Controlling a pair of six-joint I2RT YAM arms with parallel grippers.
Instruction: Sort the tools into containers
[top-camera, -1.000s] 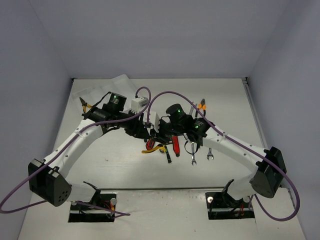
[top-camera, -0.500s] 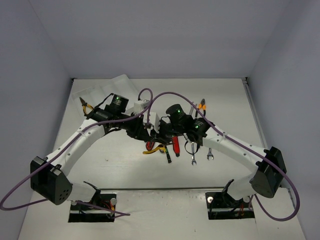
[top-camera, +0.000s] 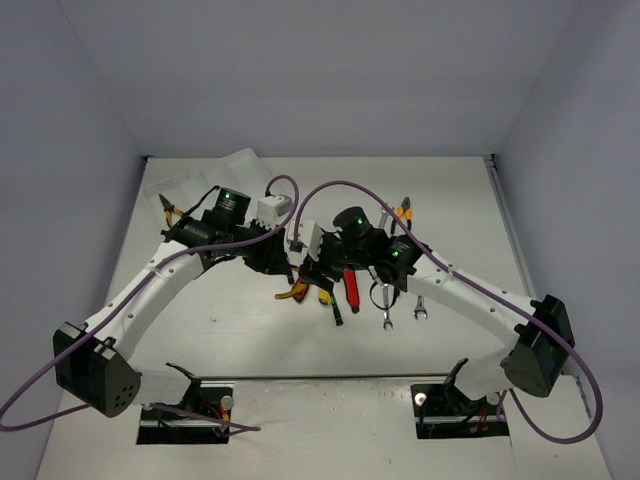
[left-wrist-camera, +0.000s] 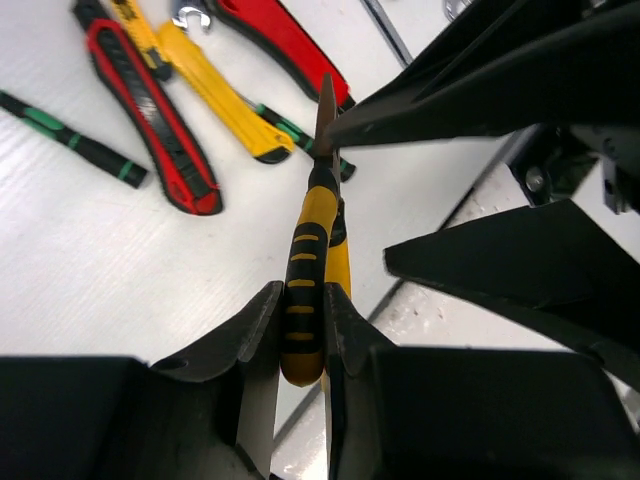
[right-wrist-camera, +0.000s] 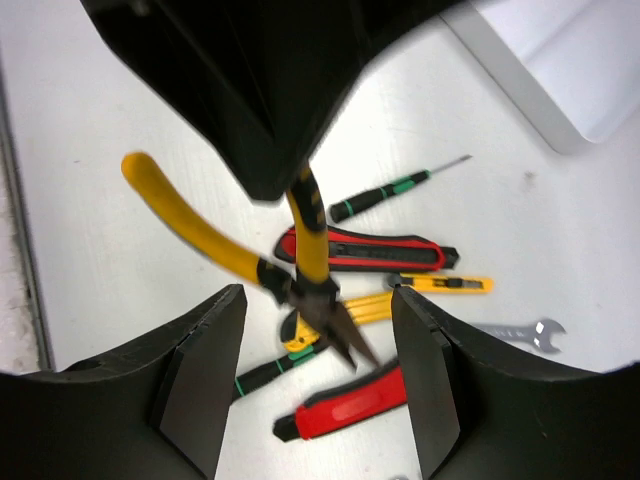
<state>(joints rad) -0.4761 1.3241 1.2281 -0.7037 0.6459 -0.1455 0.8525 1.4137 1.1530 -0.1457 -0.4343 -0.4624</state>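
My left gripper (left-wrist-camera: 300, 345) is shut on one yellow-black handle of the pliers (left-wrist-camera: 312, 250) and holds them above the table; their nose points away from the wrist camera. In the top view the left gripper (top-camera: 285, 268) and the pliers (top-camera: 298, 291) sit at the middle. My right gripper (right-wrist-camera: 315, 375) is open, right above the tool pile, and the pliers (right-wrist-camera: 300, 265) hang between its fingers (right-wrist-camera: 200, 380) without touching them. Below lie red knives (right-wrist-camera: 365, 248), a yellow knife (right-wrist-camera: 445, 285) and a green-black screwdriver (right-wrist-camera: 390, 192). The tray (top-camera: 200, 180) stands at the far left.
Two silver wrenches (top-camera: 386, 318) lie right of the pile, next to a red knife (top-camera: 351, 288). Orange-handled pliers (top-camera: 404, 210) lie behind the right arm, another pair (top-camera: 170, 212) by the tray. Both wrists crowd together over the pile.
The left gripper has drawn back a little to the left with the pliers, whose free handle now hangs open. The right gripper stays over the pile.
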